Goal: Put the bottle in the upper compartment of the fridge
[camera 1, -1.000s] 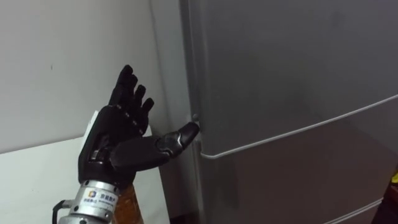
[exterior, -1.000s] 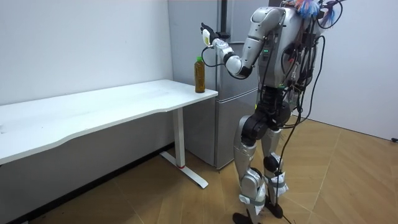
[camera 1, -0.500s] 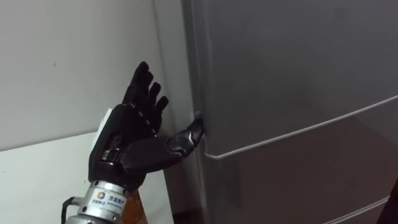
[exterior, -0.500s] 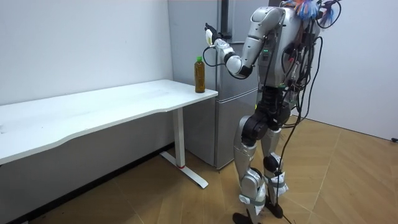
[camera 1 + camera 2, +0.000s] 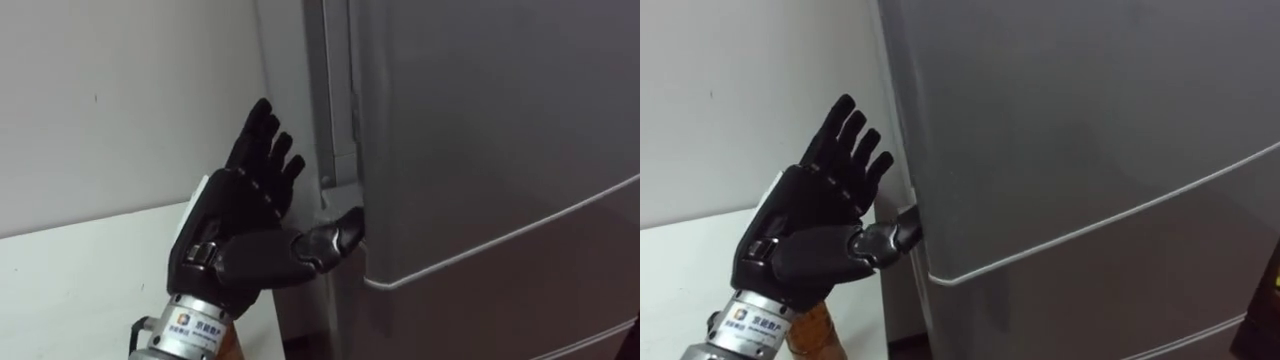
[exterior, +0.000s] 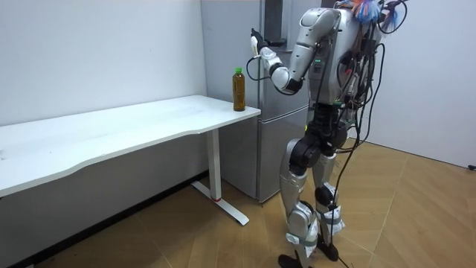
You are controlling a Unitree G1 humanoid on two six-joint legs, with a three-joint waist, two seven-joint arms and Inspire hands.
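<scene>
Left hand [image 5: 245, 225] staying... no: I'm holding left hand spread wide, fingers pointing up, thumb [image 5: 335, 240] pressing at edge of upper fridge door [image 5: 480, 120], door standing slightly ajar. Bottle [image 6: 238, 89] standing upright on table [image 6: 111, 130] corner, untouched, just beside fridge [image 6: 269, 156].

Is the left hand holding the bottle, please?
No, the left hand is open at the fridge door; the bottle stands on the table.

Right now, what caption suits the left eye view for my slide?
Black left hand, fingers straight, thumb at the edge of the slightly ajar grey upper fridge door.
</scene>
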